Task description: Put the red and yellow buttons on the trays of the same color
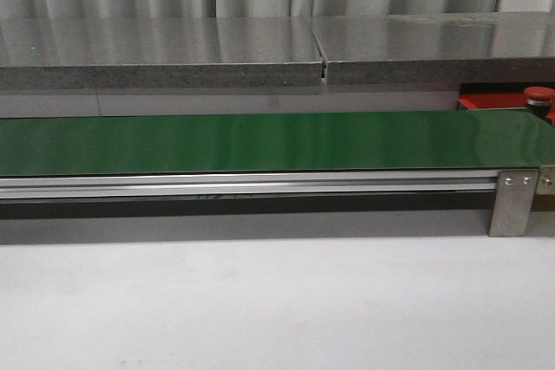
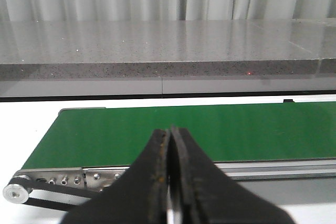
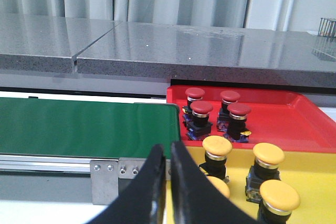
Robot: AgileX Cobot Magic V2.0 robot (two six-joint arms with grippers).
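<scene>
Several red buttons (image 3: 201,109) stand upright on the red tray (image 3: 283,124), and several yellow buttons (image 3: 217,147) stand on the yellow tray (image 3: 315,163) in front of it. Both trays sit just past the right end of the green belt (image 3: 79,124). My right gripper (image 3: 167,148) is shut and empty, near the belt's end bracket and beside the yellow tray. My left gripper (image 2: 170,130) is shut and empty, in front of the belt's left end (image 2: 210,129). The front view shows only a corner of the red tray (image 1: 477,103) with one red button (image 1: 538,94), and neither gripper.
The green belt (image 1: 260,140) runs across the table on an aluminium rail (image 1: 260,184) with a metal bracket (image 1: 513,204) at its right end. A grey stone shelf (image 1: 260,54) overhangs behind it. White tabletop (image 1: 260,301) lies in front.
</scene>
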